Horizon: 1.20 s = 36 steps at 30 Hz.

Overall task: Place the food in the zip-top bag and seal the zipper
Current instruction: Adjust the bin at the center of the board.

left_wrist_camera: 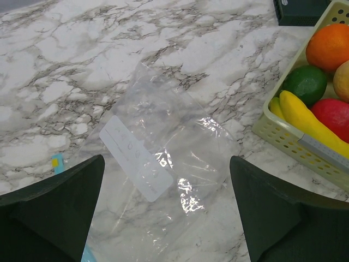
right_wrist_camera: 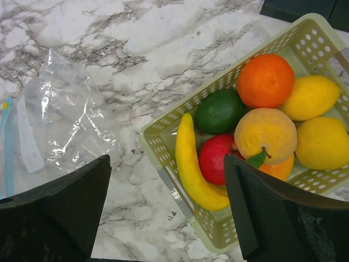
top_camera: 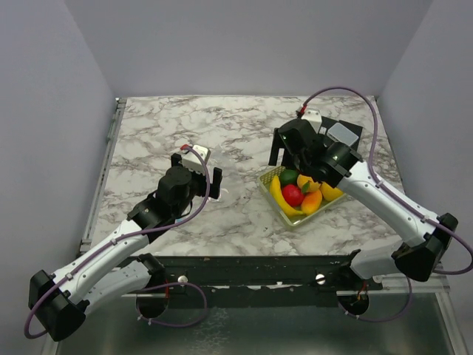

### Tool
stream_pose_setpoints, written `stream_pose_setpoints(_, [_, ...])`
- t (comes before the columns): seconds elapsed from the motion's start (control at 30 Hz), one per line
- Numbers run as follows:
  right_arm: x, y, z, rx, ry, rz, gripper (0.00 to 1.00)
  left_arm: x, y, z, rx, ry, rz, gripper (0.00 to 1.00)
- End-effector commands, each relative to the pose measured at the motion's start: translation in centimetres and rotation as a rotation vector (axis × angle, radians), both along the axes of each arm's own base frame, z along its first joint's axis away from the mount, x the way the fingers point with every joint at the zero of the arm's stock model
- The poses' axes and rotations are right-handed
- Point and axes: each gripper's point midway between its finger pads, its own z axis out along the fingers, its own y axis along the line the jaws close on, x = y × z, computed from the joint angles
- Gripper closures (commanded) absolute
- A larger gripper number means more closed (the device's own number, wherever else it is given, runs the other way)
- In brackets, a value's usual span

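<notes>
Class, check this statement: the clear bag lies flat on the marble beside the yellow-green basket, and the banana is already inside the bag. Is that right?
No. The banana is not in the bag; it lies in the basket, as the right wrist view shows. The clear bag does lie flat on the marble beside the basket.

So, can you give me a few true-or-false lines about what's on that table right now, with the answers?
1. The clear bag lies empty on the marble table. True.
2. The bag is already filled. False: the fruit all sits in the pale basket.
3. A banana lies in the basket beside a red fruit. True.
4. The right claw grips the banana. False: it is open over the basket, holding nothing.
5. The left claw is open above the bag. True.
</notes>
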Motion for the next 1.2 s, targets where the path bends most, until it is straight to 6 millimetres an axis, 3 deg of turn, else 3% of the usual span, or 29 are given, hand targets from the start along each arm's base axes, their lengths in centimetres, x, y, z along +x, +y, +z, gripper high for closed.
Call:
stream_pose_setpoints(0.0, [1.0,1.2,-0.4,0.003,0.015,-0.008,0.11,0.2,0.3,1.5,-0.013,-0.033,0.019,0.01])
stream_pose_setpoints(0.5, [4.5,2.9,-4.3,0.004,0.103,-0.196,0.22,0.0,0.0,1.7,-0.018,-0.033,0.002,0.01])
stream_pose_setpoints(0.8, [6.4,1.4,-8.1,0.038,0.194,-0.339,0.28,-0.1,0.0,1.9,-0.025,-0.039,0.001,0.01])
stream_pose_setpoints(1.17, [8.1,-1.6,-12.2,0.004,0.248,-0.48,0.42,-0.3,-0.4,1.8,-0.022,-0.034,-0.012,0.01])
